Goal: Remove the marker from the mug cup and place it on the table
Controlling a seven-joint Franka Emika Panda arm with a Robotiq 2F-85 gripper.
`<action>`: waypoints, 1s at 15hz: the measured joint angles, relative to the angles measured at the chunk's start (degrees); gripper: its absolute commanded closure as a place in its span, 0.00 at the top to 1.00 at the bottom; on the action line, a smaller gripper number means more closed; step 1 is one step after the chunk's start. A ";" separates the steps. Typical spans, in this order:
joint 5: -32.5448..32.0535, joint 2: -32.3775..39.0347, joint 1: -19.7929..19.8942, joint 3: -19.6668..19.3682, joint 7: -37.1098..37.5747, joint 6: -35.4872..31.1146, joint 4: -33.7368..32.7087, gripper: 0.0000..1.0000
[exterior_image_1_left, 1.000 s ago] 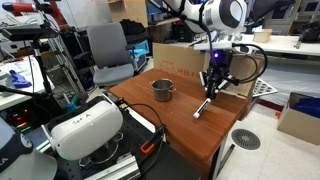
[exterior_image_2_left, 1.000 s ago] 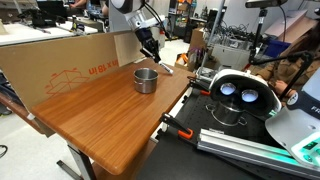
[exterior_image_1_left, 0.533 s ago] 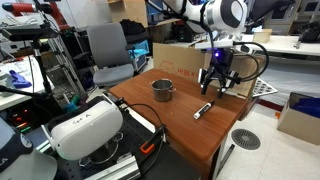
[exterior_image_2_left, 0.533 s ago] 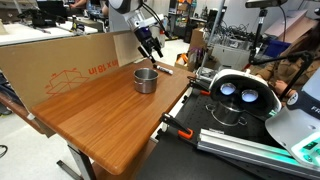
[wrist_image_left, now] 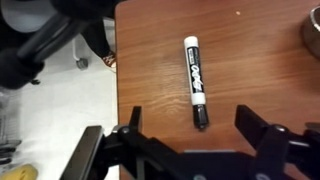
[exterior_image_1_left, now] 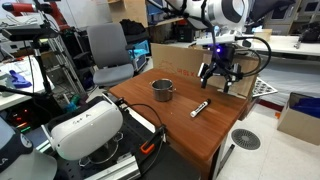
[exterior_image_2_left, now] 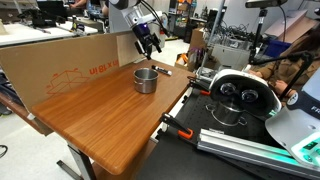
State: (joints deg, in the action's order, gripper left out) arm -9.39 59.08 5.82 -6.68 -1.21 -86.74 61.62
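mug [wrist_image_left: 315, 30]: cut off by wrist view's right edge | marker [exterior_image_1_left: 199, 108]: label too small to read in an exterior view

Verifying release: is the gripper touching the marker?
Apart. Wrist view: the marker lies flat on the table, with bare wood between it and both open fingers of the gripper.

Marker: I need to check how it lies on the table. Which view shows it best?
The wrist view: the marker lies flat on the table, seen whole from above, white barrel and dark cap clear. In both exterior views it is only a small black-and-white sliver, detail lost.
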 measured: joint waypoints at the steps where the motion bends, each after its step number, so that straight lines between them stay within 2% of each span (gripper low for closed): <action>1: 0.02 0.00 -0.01 0.12 -0.11 0.00 -0.32 1.00; 9: 0.68 -2.89 -0.14 1.39 -1.27 -0.11 -0.54 1.00; 15: 1.17 -12.39 -0.33 3.09 -3.17 -2.14 5.92 1.00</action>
State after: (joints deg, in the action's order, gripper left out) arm -8.22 46.70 5.49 -3.59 -4.38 -88.88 67.54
